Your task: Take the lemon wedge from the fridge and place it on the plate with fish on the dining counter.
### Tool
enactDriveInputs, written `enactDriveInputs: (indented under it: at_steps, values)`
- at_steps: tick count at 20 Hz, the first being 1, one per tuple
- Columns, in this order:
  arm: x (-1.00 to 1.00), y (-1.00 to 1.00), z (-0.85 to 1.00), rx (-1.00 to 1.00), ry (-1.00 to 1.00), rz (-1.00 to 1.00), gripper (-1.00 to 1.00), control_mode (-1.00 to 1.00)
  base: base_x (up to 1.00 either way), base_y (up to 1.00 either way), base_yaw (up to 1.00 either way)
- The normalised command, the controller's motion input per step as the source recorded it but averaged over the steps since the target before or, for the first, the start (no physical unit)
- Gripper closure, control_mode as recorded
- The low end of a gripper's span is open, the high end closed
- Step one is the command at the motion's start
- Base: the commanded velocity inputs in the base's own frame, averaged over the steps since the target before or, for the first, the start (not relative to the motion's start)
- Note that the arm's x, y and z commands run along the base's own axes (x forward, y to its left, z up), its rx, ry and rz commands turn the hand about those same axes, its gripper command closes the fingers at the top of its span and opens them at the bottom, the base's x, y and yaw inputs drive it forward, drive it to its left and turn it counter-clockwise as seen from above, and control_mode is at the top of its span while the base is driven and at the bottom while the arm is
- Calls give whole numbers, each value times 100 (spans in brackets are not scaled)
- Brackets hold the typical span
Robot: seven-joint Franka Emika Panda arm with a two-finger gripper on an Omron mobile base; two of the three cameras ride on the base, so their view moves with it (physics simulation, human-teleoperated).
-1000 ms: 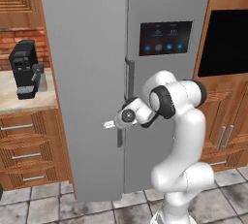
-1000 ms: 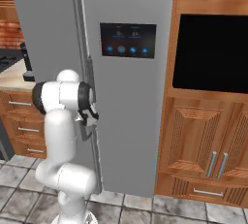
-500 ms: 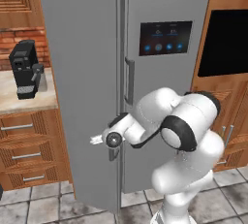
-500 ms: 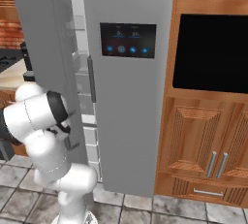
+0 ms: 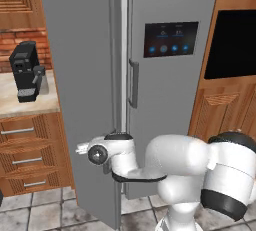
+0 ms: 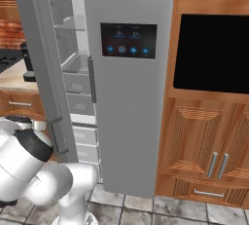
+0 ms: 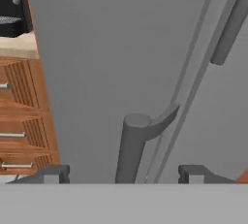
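Fridge door part open, lemon not yet seen.
Left base view: fridge [image 5: 170,75] left door ajar, center frame. Right base view: shelves [image 6: 73,73] upper left. Hand view: hand [image 7: 123,173] released, fingertips straddling handle [image 7: 130,145], bottom center. Fetching and plating remain.

Wood cabinets [image 6: 199,136], black wall oven [image 6: 214,53], grey tile floor [image 6: 165,209], brick backsplash [image 5: 20,37], coffee machine [image 5: 27,71] on worktop [image 5: 20,106].
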Motion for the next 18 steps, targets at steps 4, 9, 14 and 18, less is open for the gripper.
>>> enactDriveInputs:
  at_steps: [4, 9, 14, 18]
  values:
    - [-46, 89, 100, -4, 6, -11, -100, -100, 0, 0, 0]
    - [-85, -7, 100, 1, 15, -5, -100, -100, 0, 0, 0]
    - [-100, -100, 87, 19, 0, 0, -100, -100, 0, 0, 0]
    - [-100, -100, 69, 16, -3, 3, -100, -100, 0, 0, 0]
